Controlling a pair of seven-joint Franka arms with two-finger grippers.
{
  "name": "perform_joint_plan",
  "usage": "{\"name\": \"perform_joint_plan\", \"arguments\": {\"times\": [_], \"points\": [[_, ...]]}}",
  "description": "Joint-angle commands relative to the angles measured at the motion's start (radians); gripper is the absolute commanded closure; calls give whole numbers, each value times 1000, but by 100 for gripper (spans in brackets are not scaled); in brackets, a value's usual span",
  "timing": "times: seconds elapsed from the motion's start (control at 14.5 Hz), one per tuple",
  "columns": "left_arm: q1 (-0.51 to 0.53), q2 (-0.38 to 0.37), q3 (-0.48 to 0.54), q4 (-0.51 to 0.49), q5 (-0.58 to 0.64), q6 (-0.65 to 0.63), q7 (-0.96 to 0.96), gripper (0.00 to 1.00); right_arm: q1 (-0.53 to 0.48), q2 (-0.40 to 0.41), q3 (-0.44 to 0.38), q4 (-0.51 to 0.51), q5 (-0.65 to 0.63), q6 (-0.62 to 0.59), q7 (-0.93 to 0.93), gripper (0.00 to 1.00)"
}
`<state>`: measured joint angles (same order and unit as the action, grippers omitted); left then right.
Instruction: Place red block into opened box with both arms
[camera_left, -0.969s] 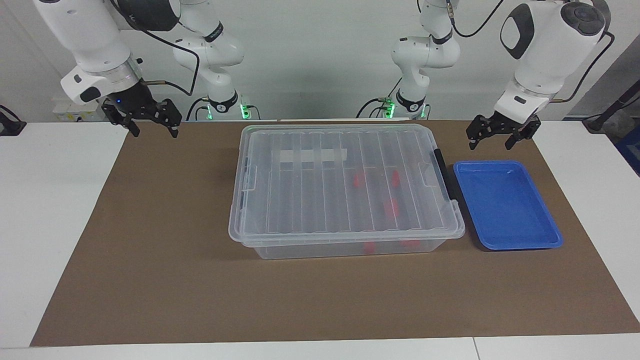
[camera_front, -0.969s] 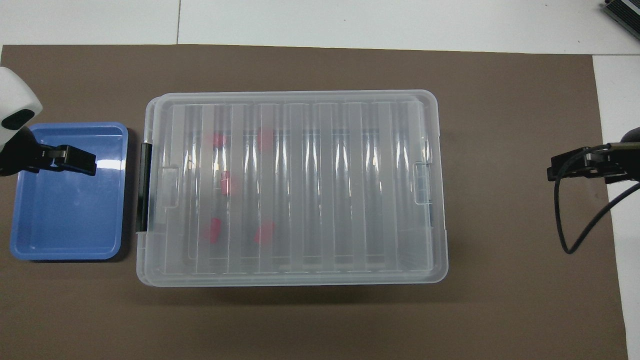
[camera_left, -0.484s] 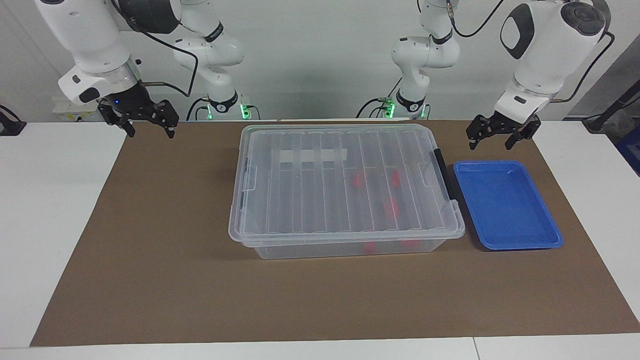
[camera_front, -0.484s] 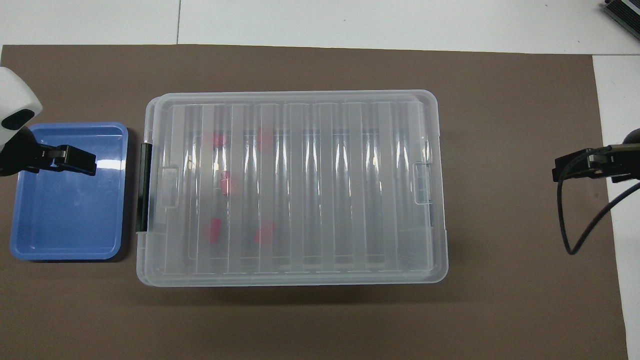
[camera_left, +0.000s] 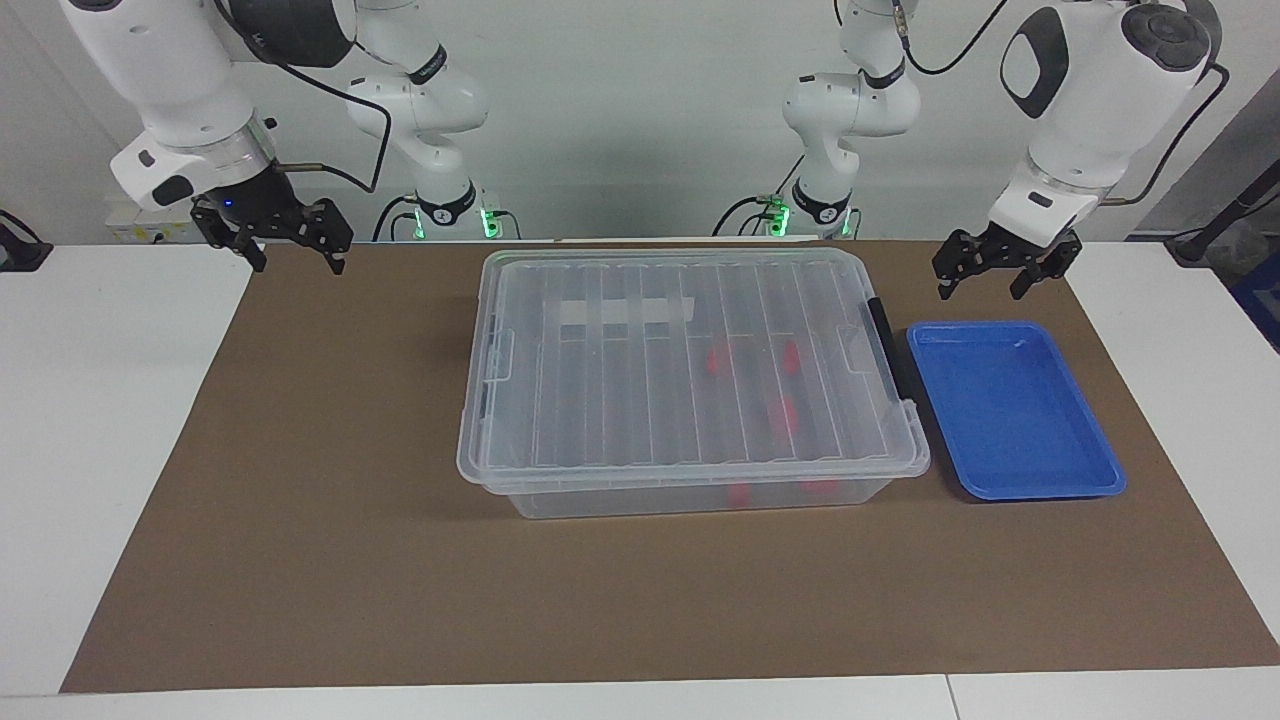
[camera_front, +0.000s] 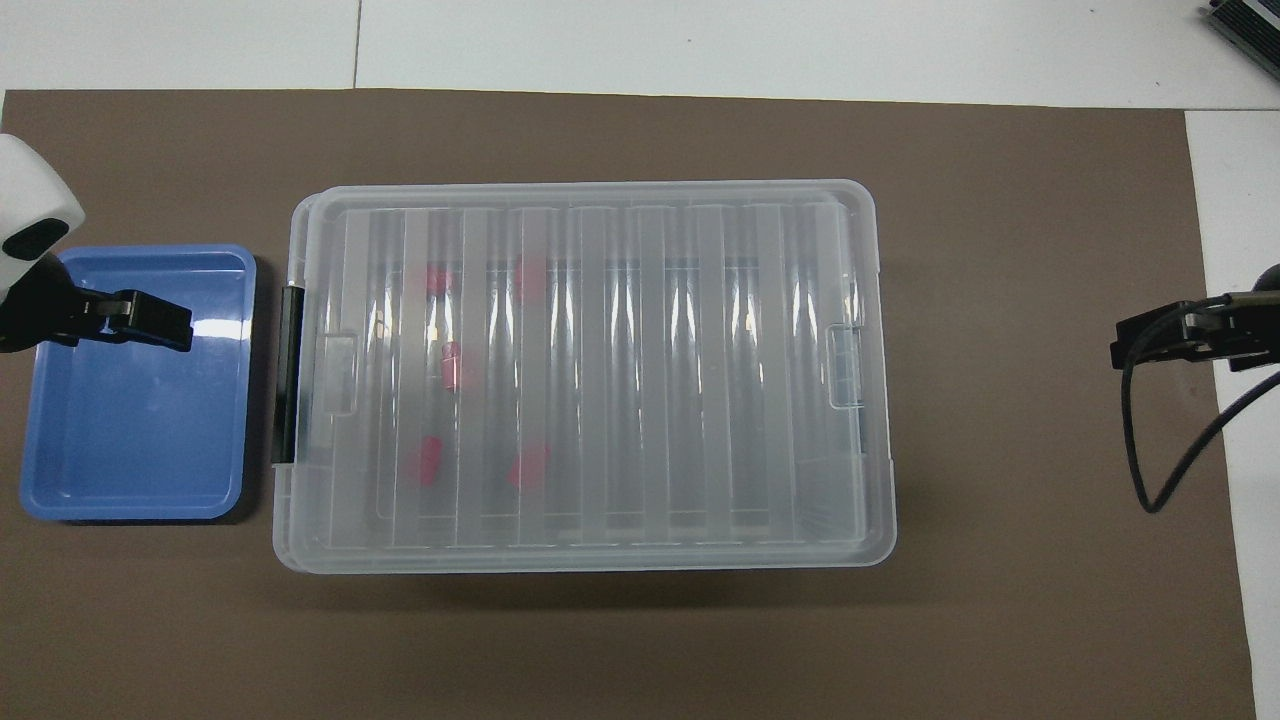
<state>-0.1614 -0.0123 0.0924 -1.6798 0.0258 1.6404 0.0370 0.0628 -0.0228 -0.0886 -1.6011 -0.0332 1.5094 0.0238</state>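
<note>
On my side: right pincer (camera_left: 290, 243), spread and empty, hangs over the mat (camera_left: 330, 560) edge at its own arm's end of the worktop (camera_left: 110, 400); left pincer (camera_left: 1003, 268), also spread and empty, hangs high above the tray. Tray: bare, no block in it. Box (camera_left: 690, 375): mid-mat, just beside the tray, lid (camera_front: 590, 370) sitting on top. Red blocks (camera_front: 445, 365): several pieces show through the lid, toward the tray end. My reading: blocks are stowed and the box covered, so nothing appears left but parking both arms.
</note>
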Motion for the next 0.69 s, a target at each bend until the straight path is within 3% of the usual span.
{"name": "perform_joint_plan", "arguments": {"times": [0.0,0.62], "points": [[7,-9,-3,3,3,-19,-11,0,-8,9,1,21,1,-20,-15,0],[7,-9,-3,3,3,-19,-11,0,-4,6,6,21,-1,-12,-13,0]]}}
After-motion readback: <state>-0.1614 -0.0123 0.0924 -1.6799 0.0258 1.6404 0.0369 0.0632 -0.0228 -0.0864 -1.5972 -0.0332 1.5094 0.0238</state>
